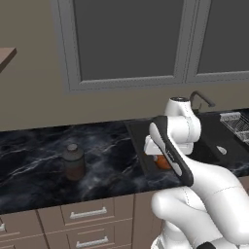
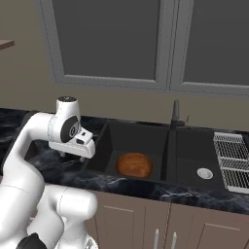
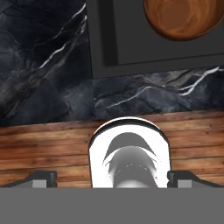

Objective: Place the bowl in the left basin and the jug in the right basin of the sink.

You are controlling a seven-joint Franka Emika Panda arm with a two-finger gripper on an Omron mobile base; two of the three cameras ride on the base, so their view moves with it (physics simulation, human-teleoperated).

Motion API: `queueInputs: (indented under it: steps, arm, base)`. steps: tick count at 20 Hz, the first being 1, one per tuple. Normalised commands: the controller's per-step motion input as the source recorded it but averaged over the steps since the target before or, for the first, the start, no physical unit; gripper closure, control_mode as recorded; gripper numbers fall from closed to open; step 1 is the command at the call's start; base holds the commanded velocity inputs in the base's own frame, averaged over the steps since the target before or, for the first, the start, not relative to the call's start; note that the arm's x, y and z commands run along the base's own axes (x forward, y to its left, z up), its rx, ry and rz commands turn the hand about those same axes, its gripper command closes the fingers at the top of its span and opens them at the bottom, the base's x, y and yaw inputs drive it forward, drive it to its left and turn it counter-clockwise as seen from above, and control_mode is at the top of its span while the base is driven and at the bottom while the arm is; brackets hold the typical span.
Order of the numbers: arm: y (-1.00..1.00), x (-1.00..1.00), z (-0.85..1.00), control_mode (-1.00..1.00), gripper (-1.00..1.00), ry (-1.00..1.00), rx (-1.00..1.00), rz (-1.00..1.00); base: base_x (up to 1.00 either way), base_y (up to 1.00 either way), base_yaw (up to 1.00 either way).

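Note:
The reddish-brown wooden bowl (image 2: 133,165) lies in the wider left basin (image 2: 121,138) of the black sink, near its front wall. In the hand view the bowl (image 3: 181,17) shows at the top right. The narrower right basin (image 2: 194,151) holds only its silver drain (image 2: 204,172). Well left of the sink, the dark brown jug (image 1: 74,160) stands upright on the black marble counter. My gripper (image 3: 112,180) is open and holds nothing. It hangs over the counter's front edge, just left of the left basin, far from the jug.
A dark faucet (image 2: 176,114) rises behind the sink's divider. A wire dish rack (image 2: 233,155) sits over the right side of the sink. Drawers (image 1: 87,214) run below the counter, with wooden floor (image 3: 43,144) beneath. Windows fill the back wall.

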Motion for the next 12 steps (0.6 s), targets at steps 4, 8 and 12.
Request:
queueInputs:
  steps: [4, 8, 12]
  arm:
    - [0.34, 0.23, 0.08, -1.0, -1.0, 0.02, -0.02, 0.04]
    - [0.44, 0.46, 0.14, -1.0, -1.0, 0.06, -0.02, 0.13]
    - [0.44, 0.42, 0.23, -1.0, -1.0, 0.05, -0.09, 0.14]
  base:
    - [0.0, 0.0, 0.0]
    - [0.0, 0.0, 0.0]
    - [0.0, 0.0, 0.0]
